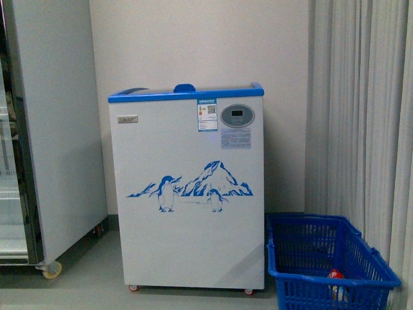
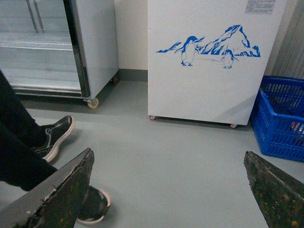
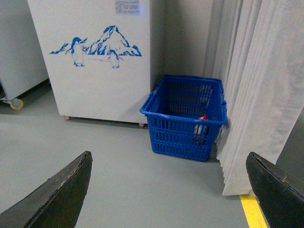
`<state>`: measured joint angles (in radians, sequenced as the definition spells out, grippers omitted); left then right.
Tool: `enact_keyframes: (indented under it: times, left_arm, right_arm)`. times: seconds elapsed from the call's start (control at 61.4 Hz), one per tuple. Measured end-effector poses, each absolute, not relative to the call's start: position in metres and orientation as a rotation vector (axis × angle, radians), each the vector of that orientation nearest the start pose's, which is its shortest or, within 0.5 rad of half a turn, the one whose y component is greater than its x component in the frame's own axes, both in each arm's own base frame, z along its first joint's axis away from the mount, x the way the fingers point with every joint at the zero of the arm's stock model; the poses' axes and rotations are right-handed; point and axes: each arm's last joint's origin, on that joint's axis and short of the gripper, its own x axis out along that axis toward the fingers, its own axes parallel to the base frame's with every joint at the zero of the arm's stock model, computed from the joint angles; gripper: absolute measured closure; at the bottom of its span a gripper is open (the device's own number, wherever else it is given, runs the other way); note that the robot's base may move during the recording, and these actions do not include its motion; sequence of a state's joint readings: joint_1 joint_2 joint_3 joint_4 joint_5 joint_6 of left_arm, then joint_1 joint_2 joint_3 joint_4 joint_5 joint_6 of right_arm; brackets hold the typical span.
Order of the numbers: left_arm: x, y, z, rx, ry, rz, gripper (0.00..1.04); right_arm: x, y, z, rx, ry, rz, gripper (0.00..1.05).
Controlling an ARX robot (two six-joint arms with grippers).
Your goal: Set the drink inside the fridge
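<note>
The fridge is a white chest freezer with a blue top rim and a penguin-and-mountain picture, standing against the back wall; it also shows as the fridge and the fridge. A drink with a red top stands inside the blue basket at the fridge's right; in the right wrist view the drink shows through the basket wall. My left gripper is open above bare floor. My right gripper is open too, well short of the basket. Neither arm shows in the front view.
A tall grey upright cabinet on castors stands to the left. White curtains hang at the right, beside the basket. A yellow floor line runs near the curtain. A person's dark shoes and legs are close to my left gripper.
</note>
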<state>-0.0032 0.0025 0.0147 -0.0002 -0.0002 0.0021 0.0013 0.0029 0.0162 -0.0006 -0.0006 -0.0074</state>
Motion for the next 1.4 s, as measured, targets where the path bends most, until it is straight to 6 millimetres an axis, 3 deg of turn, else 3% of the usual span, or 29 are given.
enact_keyframes:
  times: [1.4]
  left_arm:
    - [0.0969, -0.0003, 0.1683, 0.002, -0.012, -0.003, 0.08]
  right_arm:
    - [0.0969, 0.0001, 0.1688, -0.007, -0.013, 0.002, 0.08]
